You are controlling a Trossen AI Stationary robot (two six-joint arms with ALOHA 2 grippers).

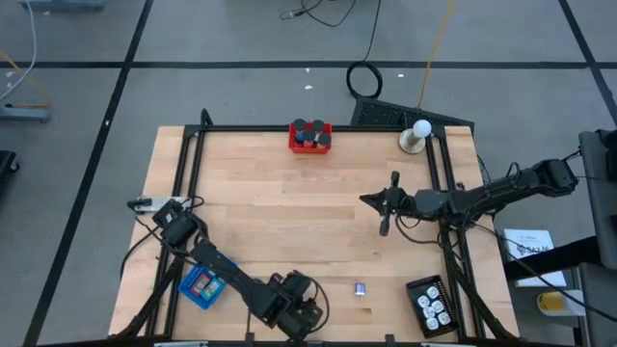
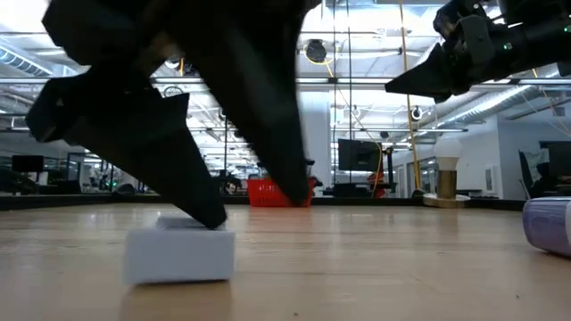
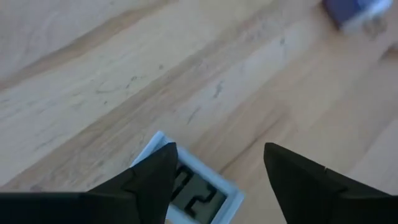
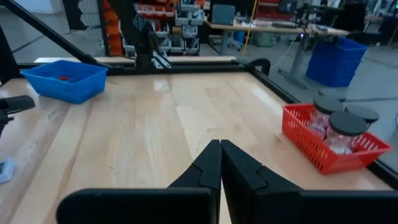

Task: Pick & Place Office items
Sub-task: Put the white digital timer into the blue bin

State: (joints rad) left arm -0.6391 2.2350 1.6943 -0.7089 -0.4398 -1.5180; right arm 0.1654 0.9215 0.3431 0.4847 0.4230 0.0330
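Observation:
A small white rectangular piece with a grey display (image 3: 199, 193) lies flat on the wood near the table's front edge. My left gripper (image 3: 221, 149) stands open over it, pointing steeply down. One finger is above the piece's top and the other is beside it over bare wood. In the high view the arm hides the piece. My right gripper (image 1: 386, 207) hovers shut and level above the table's right middle, with nothing in it. My left gripper has one fingertip (image 2: 210, 217) at the top face of the white piece (image 2: 183, 250), coming slantwise from above. I cannot tell whether it touches. The other finger stands clear of the piece, which rests flat on the table.
A purple-blue piece (image 1: 360, 289) lies to the right of the left gripper. A blue tray (image 1: 201, 286) is at the front left and a black tray with white-labelled pieces (image 1: 431, 304) at the front right. At the far edge are a red tray with black cylinders (image 1: 310, 137) and a white ball on a stand (image 1: 416, 135).

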